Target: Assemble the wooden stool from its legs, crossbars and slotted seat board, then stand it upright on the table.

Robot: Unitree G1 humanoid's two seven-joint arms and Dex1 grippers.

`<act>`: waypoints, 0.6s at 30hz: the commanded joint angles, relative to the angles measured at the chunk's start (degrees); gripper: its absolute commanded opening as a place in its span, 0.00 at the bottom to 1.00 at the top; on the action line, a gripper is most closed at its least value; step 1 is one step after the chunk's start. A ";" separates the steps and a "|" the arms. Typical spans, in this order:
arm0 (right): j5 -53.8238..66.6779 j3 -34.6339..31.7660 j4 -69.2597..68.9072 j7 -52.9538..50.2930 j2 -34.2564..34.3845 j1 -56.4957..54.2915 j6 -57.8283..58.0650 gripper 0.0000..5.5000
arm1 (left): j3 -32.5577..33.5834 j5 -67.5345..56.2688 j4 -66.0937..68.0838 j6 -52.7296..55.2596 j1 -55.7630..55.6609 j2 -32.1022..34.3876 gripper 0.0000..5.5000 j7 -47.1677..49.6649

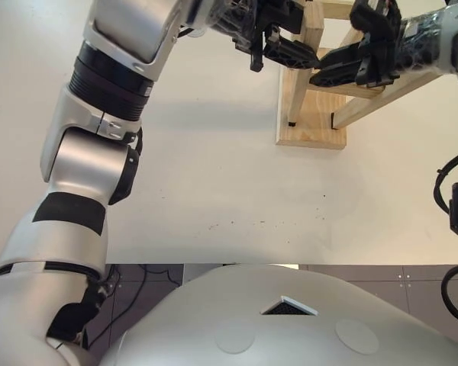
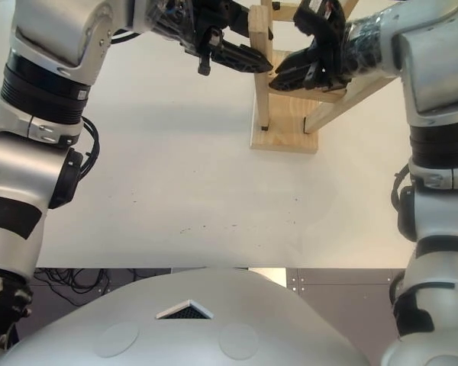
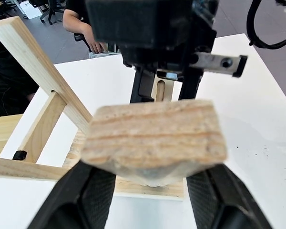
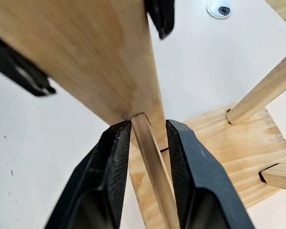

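Seating the crossbar [image 4: 150, 162] squarely in the leg [image 4: 81, 57] is judged to be the step in hand. The stool is found upside down: its seat board [image 1: 311, 138] lies flat on the table [image 1: 198, 168], and the legs rise from it. The left gripper [image 1: 301, 55] is clamped on the leg near its free end, the wood being pinched from both sides. The right gripper [image 1: 324, 75] is set astride the thin crossbar just where it enters that leg. Its fingers [image 4: 109, 167] are apart, one touching the bar while a gap is seen at the other.

For a good result, the leg is best held rigid by the left gripper while the bar is closed upon and pressed along its own axis. Sideways force is to be avoided, lest the thin bar be bent or levered in its hole. The seat board should not be dragged or tipped. A slanted leg [image 1: 382, 95] runs just beside the right gripper and should not be knocked.

How deep the crossbar sits in its hole cannot be told. Its far end is cut off in the right wrist view, and the upper ends of some legs are out of sight in the eye views. The held leg's joint with the seat board is hidden behind the wood in the left wrist view. The fitted crossbars cannot be counted with confidence.
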 commanded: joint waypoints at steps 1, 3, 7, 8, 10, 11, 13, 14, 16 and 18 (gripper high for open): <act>7.53 -3.57 -0.02 1.82 3.41 -10.23 -0.90 0.24 | 1.16 -2.98 -4.37 6.03 5.24 -1.66 0.37 1.54; 9.31 -5.74 2.69 2.25 2.24 -13.89 -0.59 0.24 | 3.80 -4.92 -8.34 7.82 6.48 -0.12 0.37 1.70; 9.80 -8.82 11.13 -0.98 0.48 -18.44 -3.15 0.24 | 8.83 -8.29 -14.52 11.06 10.06 1.60 0.37 3.49; 9.48 -9.84 13.12 -2.53 0.16 -18.81 -3.65 0.24 | 9.37 -8.88 -15.64 11.47 10.83 1.71 0.37 3.98; 8.39 -12.46 18.46 -7.07 -0.04 -19.67 -5.63 0.24 | 9.48 -9.61 -18.08 12.11 12.12 1.57 0.37 5.14; 7.68 -13.26 20.45 -9.02 -0.15 -19.72 -7.12 0.24 | 9.13 -9.65 -19.07 12.06 12.67 1.62 0.37 5.50; 7.09 -13.89 22.19 -11.00 -0.61 -18.76 -8.98 0.24 | 8.13 -9.33 -20.47 11.74 13.56 1.94 0.37 5.95; 6.91 -13.89 22.32 -11.36 -0.89 -17.36 -9.78 0.24 | 6.93 -8.63 -21.32 11.22 14.23 2.55 0.37 5.97; 6.49 -13.37 22.76 -11.82 -1.29 -15.15 -11.44 0.24 | 4.12 -6.70 -22.61 9.93 15.29 3.93 0.37 6.11; 6.07 -12.84 23.40 -12.33 -1.25 -13.57 -12.82 0.24 | 1.39 -5.46 -24.15 9.06 16.11 5.01 0.37 6.36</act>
